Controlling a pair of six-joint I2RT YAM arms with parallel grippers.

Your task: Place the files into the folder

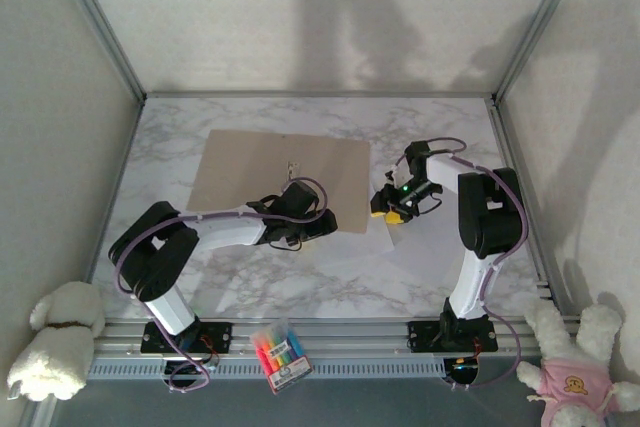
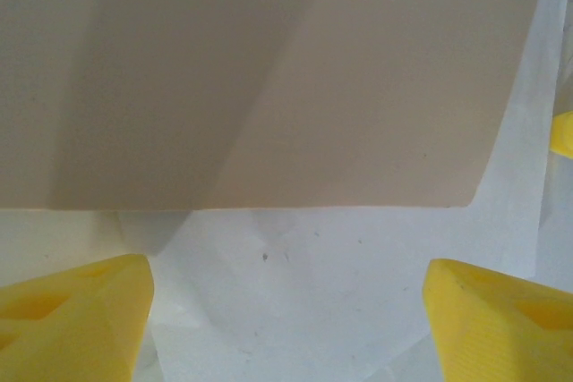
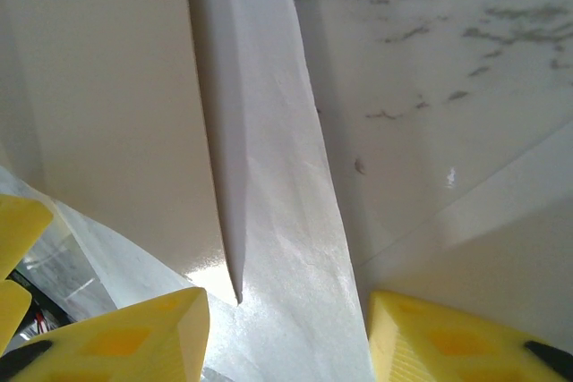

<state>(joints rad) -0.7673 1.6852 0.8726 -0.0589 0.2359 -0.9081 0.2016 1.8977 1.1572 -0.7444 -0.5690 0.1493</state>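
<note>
The brown folder [image 1: 280, 182] lies flat on the marble table [image 1: 200, 277], left of centre. White files [image 1: 400, 247] stick out from under its near right corner. My left gripper [image 1: 310, 227] hovers at the folder's near edge. In the left wrist view its yellow fingers [image 2: 72, 319] stand wide apart and open over a white file [image 2: 313, 284], just short of the folder [image 2: 269, 78]. My right gripper [image 1: 395, 202] is at the folder's right edge. Its jaws are apart, with a file [image 3: 286, 221] running between them beside the folder [image 3: 98, 105].
A pack of markers [image 1: 280, 355] lies on the near rail between the arm bases. Plush toys sit at the near left [image 1: 55, 347] and near right [image 1: 575, 362] corners. Metal frame posts and white walls close in the table.
</note>
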